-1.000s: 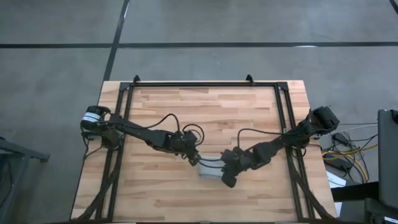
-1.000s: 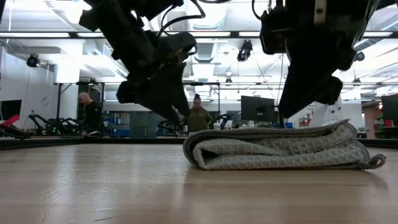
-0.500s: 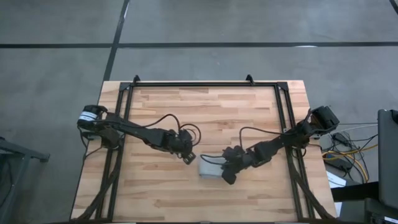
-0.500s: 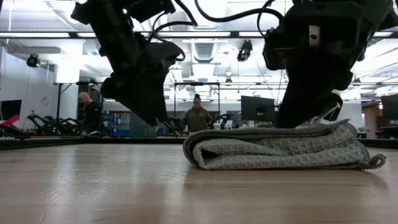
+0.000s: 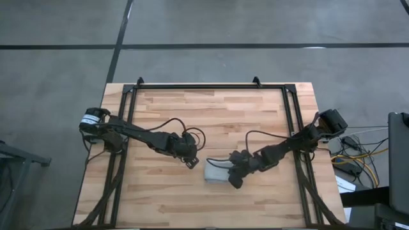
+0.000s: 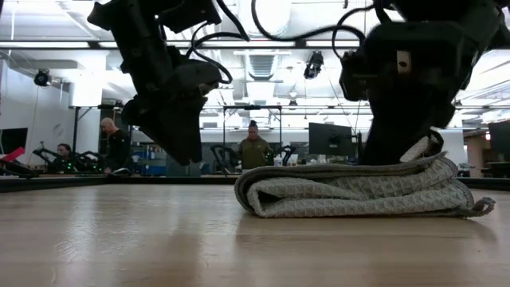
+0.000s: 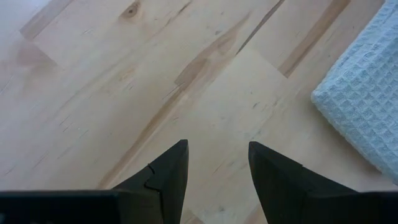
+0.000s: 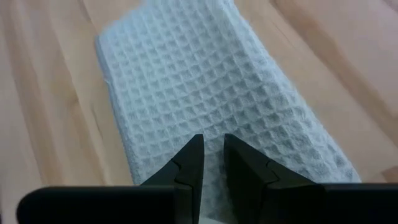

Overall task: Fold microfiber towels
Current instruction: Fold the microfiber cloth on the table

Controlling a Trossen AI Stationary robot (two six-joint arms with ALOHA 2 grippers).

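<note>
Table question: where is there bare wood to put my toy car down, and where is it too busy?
The table is bare along its far side, beyond both arms, and along the near edge below the folded towel. The middle is crowded: the left hand hovers open beside the towel, and the right hand sits right at the towel's top.

Wooden table (image 5: 211, 112), one folded blue-grey towel (image 5: 216, 173) on it

No text, label, brand, number or sign is showing legibly in any view; nothing readable is appearing on any surface or in the room behind.
</note>
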